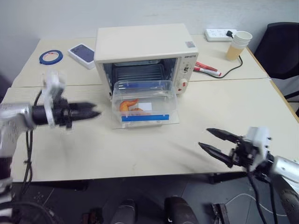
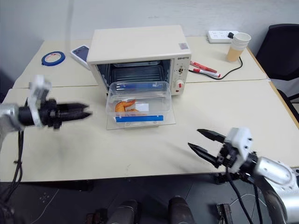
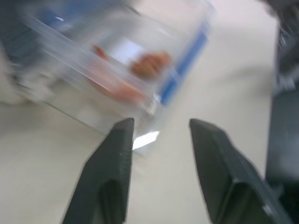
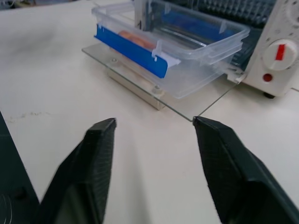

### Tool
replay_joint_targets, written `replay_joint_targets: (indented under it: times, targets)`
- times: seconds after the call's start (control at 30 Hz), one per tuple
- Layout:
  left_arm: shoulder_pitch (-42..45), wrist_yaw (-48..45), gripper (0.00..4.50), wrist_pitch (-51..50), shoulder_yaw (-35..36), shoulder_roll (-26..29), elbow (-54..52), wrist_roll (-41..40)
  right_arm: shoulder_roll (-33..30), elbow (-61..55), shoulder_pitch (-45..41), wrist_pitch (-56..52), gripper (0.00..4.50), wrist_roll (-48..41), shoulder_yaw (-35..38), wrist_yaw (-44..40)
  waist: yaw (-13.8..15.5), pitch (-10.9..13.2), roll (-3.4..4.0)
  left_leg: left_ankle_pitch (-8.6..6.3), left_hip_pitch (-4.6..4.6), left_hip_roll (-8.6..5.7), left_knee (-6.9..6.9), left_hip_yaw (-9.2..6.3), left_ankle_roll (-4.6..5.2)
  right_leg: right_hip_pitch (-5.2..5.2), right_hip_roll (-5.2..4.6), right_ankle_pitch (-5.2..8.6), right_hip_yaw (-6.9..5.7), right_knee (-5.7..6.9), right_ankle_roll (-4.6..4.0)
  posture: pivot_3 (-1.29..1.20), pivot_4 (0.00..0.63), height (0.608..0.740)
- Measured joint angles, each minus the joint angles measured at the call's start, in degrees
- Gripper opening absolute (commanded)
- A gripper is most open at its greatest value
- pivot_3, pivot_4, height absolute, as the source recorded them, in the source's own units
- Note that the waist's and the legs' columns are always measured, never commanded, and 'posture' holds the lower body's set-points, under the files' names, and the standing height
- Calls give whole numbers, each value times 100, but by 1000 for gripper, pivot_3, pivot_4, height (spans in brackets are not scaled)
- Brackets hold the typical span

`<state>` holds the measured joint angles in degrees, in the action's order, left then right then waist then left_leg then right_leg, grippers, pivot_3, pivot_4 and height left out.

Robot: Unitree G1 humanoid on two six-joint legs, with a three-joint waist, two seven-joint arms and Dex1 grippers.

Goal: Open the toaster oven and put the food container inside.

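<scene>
The cream-white toaster oven [image 1: 142,44] stands at the back of the table, its glass door [image 4: 205,100] folded down flat. On that door, just in front of the wire rack, rests the food container [image 1: 145,100], a clear box with a blue clip and orange food inside. My left gripper [image 1: 96,113] hovers left of the container and points at it; its fingers [image 3: 117,154] are apart with nothing between them. Near the table's front right edge my right gripper [image 1: 203,138] is open and empty, aimed toward the door and container [image 4: 187,51].
A blue tape roll [image 1: 50,57] and a small white box with a dark blue top [image 1: 83,53] lie at the back left. Red markers [image 1: 205,68], a power strip [image 1: 218,34] with a cable, and stacked paper cups [image 1: 238,44] are at the back right. A black chair [image 1: 280,46] stands beyond.
</scene>
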<state>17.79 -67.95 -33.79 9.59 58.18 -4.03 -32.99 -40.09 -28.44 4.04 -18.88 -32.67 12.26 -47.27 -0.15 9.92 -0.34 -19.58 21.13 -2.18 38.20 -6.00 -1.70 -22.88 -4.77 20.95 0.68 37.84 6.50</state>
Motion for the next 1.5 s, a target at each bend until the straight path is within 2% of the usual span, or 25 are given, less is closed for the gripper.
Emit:
replay_joint_targets:
  times: [0.07,0.17,0.23,0.43,0.67,0.8,1.17,1.5]
  targets:
    - [-376,-127,689,550,-170,-102,-91,288,7,219,-442,-139,1193,231,-368,121,25,0,0,0,4,-2,3,-16,1,7,-2,0,9,-1,0,0,150,740]
    - [-492,-44,13,966,-277,-407,-267,465,84,601,-973,-195,409,523,-717,259,76,0,0,0,8,-7,7,-26,3,11,-4,0,1,-1,0,0,150,740]
    - [-476,175,0,1104,-332,-720,-299,567,223,930,-1317,-200,32,693,-881,311,73,0,0,0,6,-9,6,-22,4,10,-1,-1,-4,5,0,0,150,740]
    - [-194,969,0,1060,-779,-1822,-285,741,551,1778,-2276,-65,32,1007,-1464,23,-9,0,-1,1,5,-5,9,-23,4,9,8,-1,-33,12,1,0,150,740]
    - [246,1918,0,866,-882,-2511,-152,1003,1205,2791,-3136,105,32,1383,-1861,23,-101,0,0,1,0,-5,11,-20,3,6,11,-1,-40,20,1,0,150,740]
    - [735,2561,0,843,-838,-2910,331,1190,1499,3651,-3824,428,32,1674,-1874,134,-130,0,0,1,3,-15,21,-24,3,6,16,-1,-49,25,1,0,150,740]
    - [2018,3372,0,1797,-788,-3428,2256,1884,2080,6059,-5246,1672,32,2248,-1825,332,-189,0,0,1,21,-19,48,-10,3,-35,15,-1,-51,86,1,0,150,740]
    - [2386,3722,0,2285,-653,-3842,2941,1946,2409,7844,-6293,2548,32,2389,-1441,850,-331,-1,-1,1,34,-15,56,6,3,-64,7,-1,-51,110,1,0,150,740]
